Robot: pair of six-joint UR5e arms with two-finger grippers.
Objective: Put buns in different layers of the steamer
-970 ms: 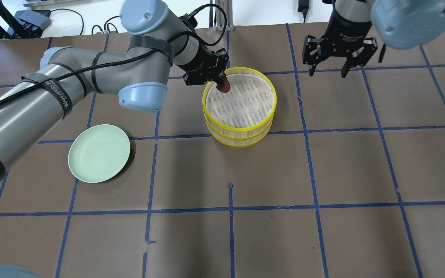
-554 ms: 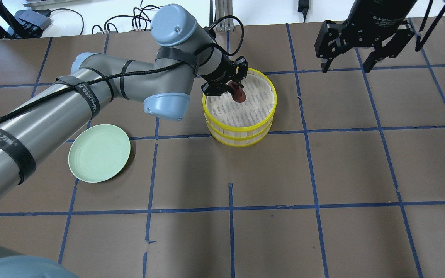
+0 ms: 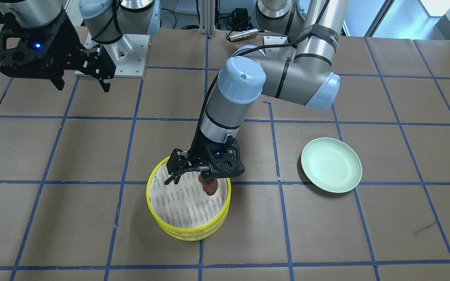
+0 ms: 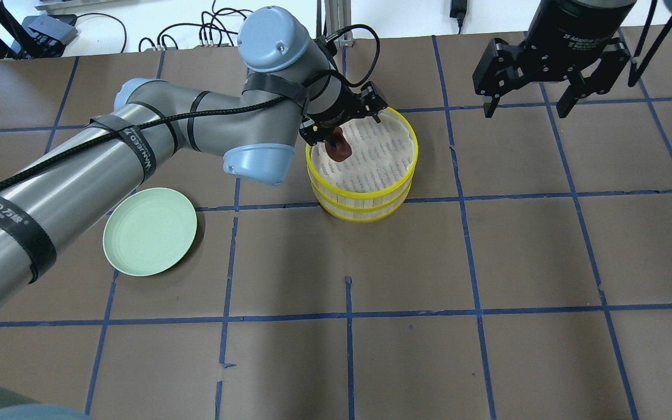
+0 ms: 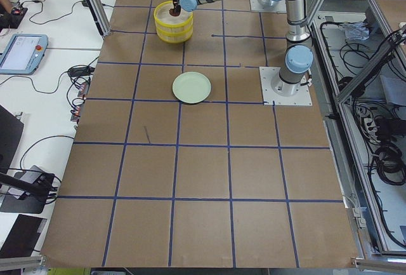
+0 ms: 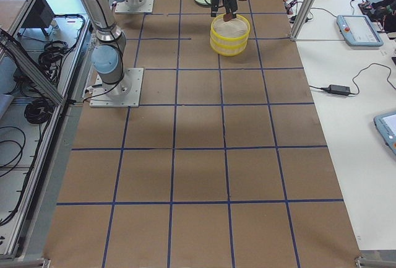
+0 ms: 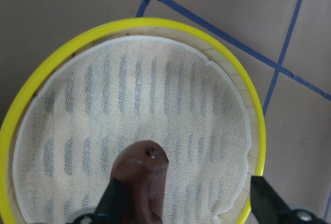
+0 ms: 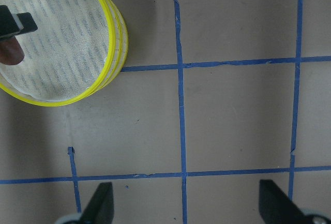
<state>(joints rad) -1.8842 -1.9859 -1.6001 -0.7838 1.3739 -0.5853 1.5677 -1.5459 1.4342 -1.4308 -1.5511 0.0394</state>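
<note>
Faint white lettering, roughly "WANEED", runs along a black strap on the left arm, and "2F Adaptive" marks the black body of the right hand.

A pale green plate lies flat on the desk, well apart from the left hand, off to its left and nearer the robot. Brown paper crossed by blue tape lines covers the desk.

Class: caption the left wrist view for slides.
Open left gripper above the cloth-lined top steamer tray, dark bun beside one jaw.
</note>
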